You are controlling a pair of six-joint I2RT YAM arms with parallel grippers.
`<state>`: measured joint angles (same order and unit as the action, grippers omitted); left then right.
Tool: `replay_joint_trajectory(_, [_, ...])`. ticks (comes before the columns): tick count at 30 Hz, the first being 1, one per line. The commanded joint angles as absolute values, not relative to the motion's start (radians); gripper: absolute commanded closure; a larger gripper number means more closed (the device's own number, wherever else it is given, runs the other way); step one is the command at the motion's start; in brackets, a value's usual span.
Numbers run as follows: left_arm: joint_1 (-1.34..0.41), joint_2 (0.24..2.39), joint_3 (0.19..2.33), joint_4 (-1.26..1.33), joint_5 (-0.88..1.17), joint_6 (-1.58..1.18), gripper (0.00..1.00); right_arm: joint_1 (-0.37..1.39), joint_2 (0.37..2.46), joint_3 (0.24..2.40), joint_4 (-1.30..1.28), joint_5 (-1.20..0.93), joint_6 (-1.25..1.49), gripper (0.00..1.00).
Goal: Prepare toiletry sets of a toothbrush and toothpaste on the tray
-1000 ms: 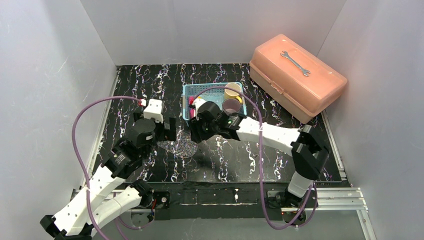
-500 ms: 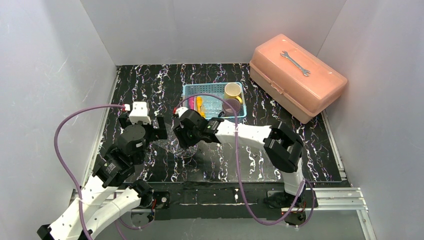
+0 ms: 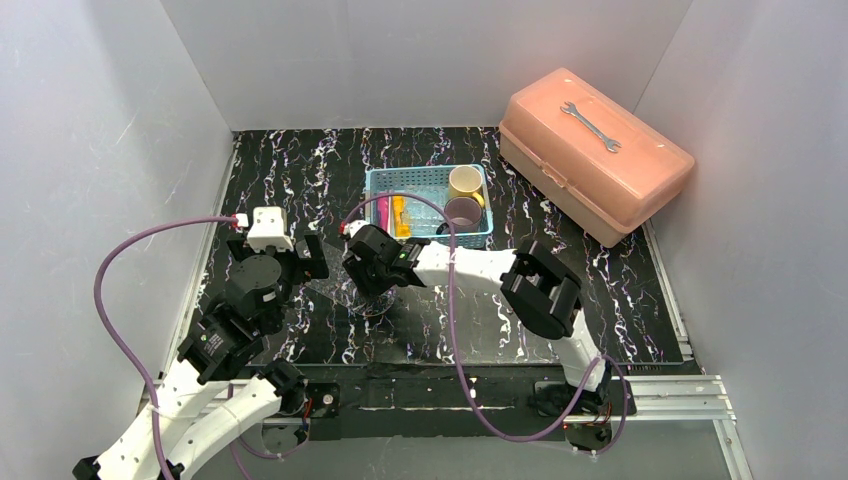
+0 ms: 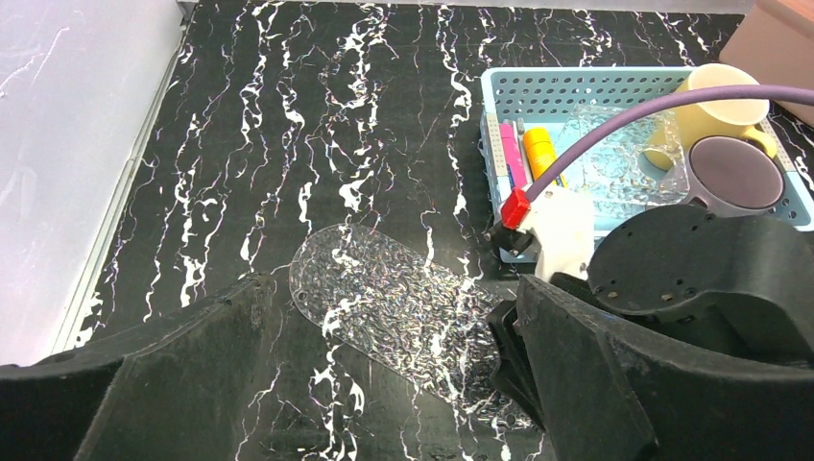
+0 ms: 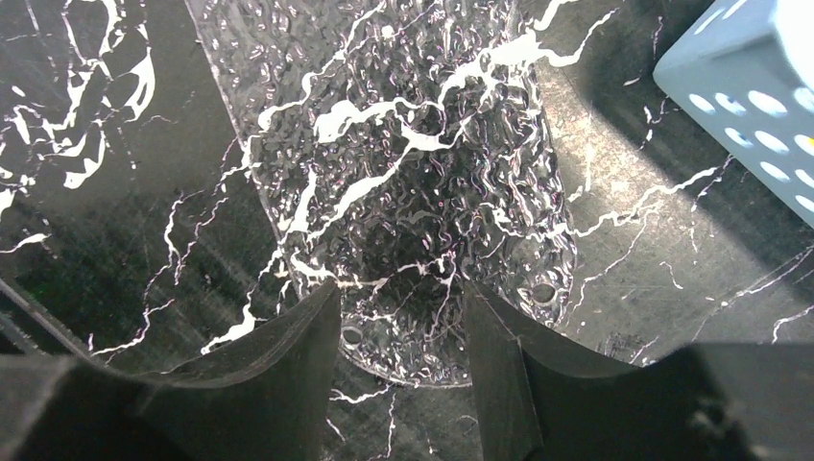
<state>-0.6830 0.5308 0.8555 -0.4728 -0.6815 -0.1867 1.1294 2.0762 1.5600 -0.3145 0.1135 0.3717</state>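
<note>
The clear glittery tray [image 3: 352, 297] lies flat on the black marbled table, left of centre, with nothing on it. It also shows in the left wrist view [image 4: 403, 303] and the right wrist view [image 5: 413, 173]. A yellow tube [image 4: 539, 154] and a pink-magenta tube [image 4: 511, 158] lie in the light-blue basket [image 3: 428, 176]. I cannot make out toothbrushes. My right gripper [image 5: 398, 322] is open and empty, low over the tray's near end. My left gripper [image 4: 384, 403] is open and empty, just left of the tray [image 3: 300, 262].
A yellow cup [image 3: 465, 181] and a purple cup [image 3: 462, 211] stand in the basket beside crumpled clear plastic [image 4: 614, 154]. A peach toolbox [image 3: 595, 160] with a wrench [image 3: 590, 127] on its lid stands at the back right. White walls close in three sides.
My right gripper has moved from over the basket, left and nearer, to over the tray. My left gripper has drawn back a little to the left.
</note>
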Motion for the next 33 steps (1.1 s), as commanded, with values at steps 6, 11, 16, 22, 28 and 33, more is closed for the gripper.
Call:
replay_joint_trajectory(6, [-0.684, 0.527, 0.848, -0.470, -0.710, -0.198, 0.02, 1.149, 2.127, 1.603, -0.318, 0.155, 0.372, 0.45])
replay_joint_trajectory(11, [-0.685, 0.529, 0.849, -0.471, -0.709, -0.196, 0.02, 1.155, 2.131, 1.600, -0.335, 0.172, 0.356, 0.46])
replay_joint_trajectory(16, [-0.686, 0.531, 0.850, -0.472, -0.709, -0.196, 0.02, 1.158, 2.138, 1.596, -0.384, 0.180, 0.327, 0.46])
replay_joint_trajectory(22, [-0.685, 0.527, 0.848, -0.472, -0.711, -0.196, 0.02, 1.158, 2.114, 1.548, -0.424, 0.195, 0.306, 0.46])
replay_joint_trajectory(28, [-0.685, 0.530, 0.850, -0.471, -0.710, -0.195, 0.02, 1.159, 2.076, 1.446, -0.419, 0.175, 0.283, 0.46])
replay_joint_trajectory(33, [-0.685, 0.533, 0.849, -0.471, -0.710, -0.196, 0.02, 1.158, 2.034, 1.372, -0.395, 0.157, 0.284, 0.46])
